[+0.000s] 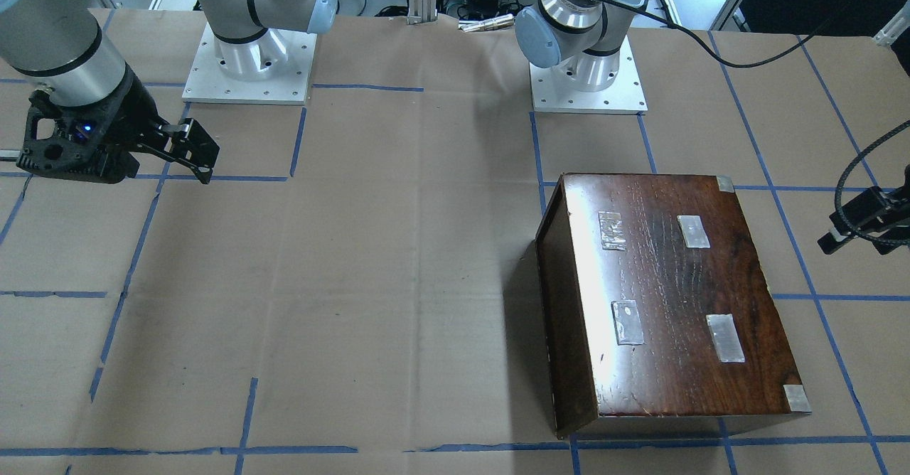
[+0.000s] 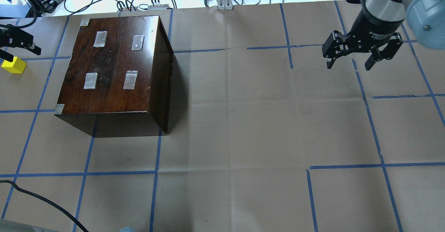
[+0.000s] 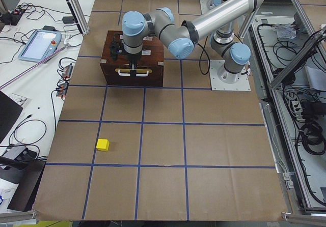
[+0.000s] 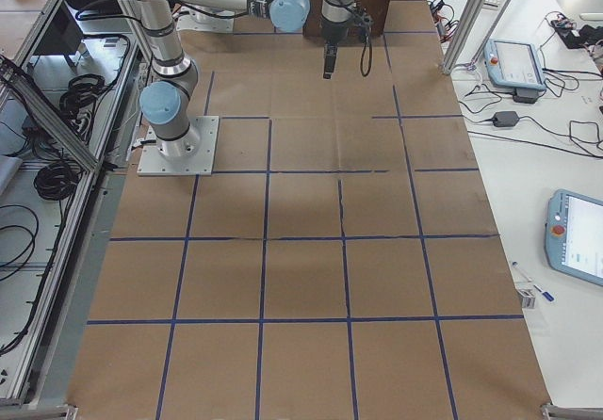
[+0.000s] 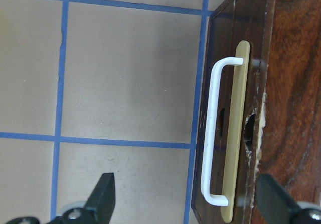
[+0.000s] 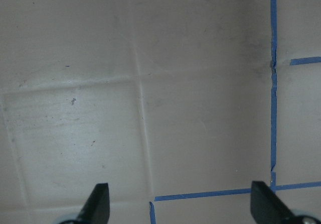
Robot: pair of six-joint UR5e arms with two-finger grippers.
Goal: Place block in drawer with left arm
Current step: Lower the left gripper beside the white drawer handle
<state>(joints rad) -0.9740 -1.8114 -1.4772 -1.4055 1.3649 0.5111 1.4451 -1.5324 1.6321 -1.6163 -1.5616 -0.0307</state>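
Since drawer [image 5: 223, 43] is shut, I read left gripper [image 5: 188, 204] as lining up pull first: fingers spread wide, white handle [image 5: 213, 133] between them. Block [image 3: 103, 144] on table [image 2: 243, 121], well apart from box [image 2: 114, 72]. Right gripper [image 2: 349, 64] wide, empty, out of way.

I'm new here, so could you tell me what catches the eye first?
A glossy dark wooden box stands on the table at the robot's left, a small yellow block lying apart beyond it. The left gripper hovers open at the box's white handle.
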